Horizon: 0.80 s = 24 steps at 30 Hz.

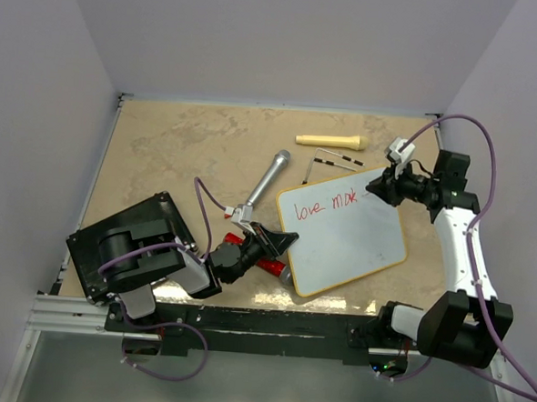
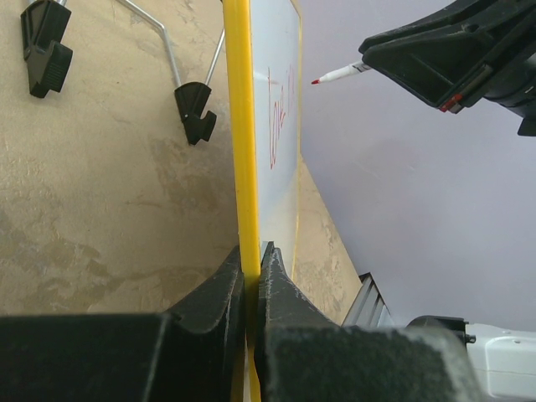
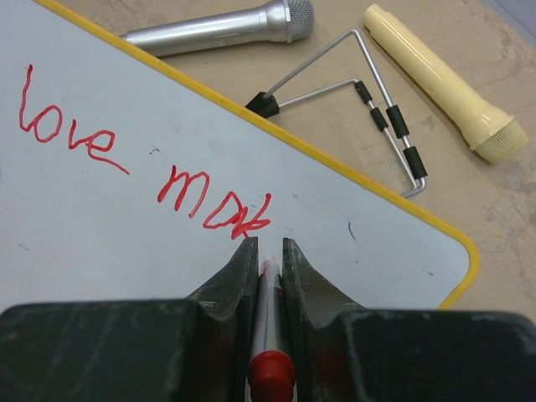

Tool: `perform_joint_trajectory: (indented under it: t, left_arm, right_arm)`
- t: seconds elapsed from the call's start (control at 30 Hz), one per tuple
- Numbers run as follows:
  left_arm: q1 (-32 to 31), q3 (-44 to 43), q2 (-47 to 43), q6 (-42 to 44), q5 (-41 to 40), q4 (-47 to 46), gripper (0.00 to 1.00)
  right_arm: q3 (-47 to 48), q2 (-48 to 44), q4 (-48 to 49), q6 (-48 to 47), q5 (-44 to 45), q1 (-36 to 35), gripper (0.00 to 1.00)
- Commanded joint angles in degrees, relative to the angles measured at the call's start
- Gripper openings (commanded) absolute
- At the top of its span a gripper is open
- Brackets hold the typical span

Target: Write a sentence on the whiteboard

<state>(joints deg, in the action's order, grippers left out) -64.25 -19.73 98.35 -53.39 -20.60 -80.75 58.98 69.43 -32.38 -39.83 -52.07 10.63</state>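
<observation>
The whiteboard (image 1: 357, 247) lies tilted at the table's centre right, white with a yellow-looking frame (image 2: 239, 126). The sentence (image 1: 327, 205) reads "love mak" in red on one line, and shows in the right wrist view (image 3: 142, 167) too. My left gripper (image 1: 280, 243) is shut on the board's near-left edge (image 2: 254, 251). My right gripper (image 1: 381, 185) is shut on a red marker (image 3: 266, 318) held just past the last letter. The marker tip (image 2: 335, 75) points at the board and is close to its surface.
Black-tipped wire feet (image 1: 330, 159) lie behind the board. A silver microphone (image 1: 268, 178) and a cream microphone (image 1: 331, 140) lie beyond it. A black flat box (image 1: 129, 243) sits at the near left. A red object (image 1: 269, 265) lies under the left gripper.
</observation>
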Motion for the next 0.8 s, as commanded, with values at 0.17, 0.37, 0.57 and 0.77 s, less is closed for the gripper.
perform_joint_trajectory:
  t: [0.17, 0.37, 0.57, 0.77]
  left_arm:
    - [-0.44, 0.39, 1.24, 10.06, 1.88, -2.31, 0.00]
    - [-0.44, 0.21, 1.67, 10.06, 1.97, -2.31, 0.00]
    - [-0.44, -0.05, 1.94, 10.06, 2.06, -2.39, 0.00]
    - [-0.44, 0.13, 1.85, 10.06, 2.14, -2.48, 0.00]
  right_arm:
    - [-0.53, 2.11, 3.46, 1.51, -1.71, 0.09, 0.00]
    - [-0.80, 2.11, 4.17, 2.30, -2.42, -0.35, 0.00]
    - [-1.24, 2.46, 5.31, 3.36, -1.89, -1.14, 0.00]
    - [-1.59, 3.17, 6.79, 4.76, 0.91, -1.49, 0.00]
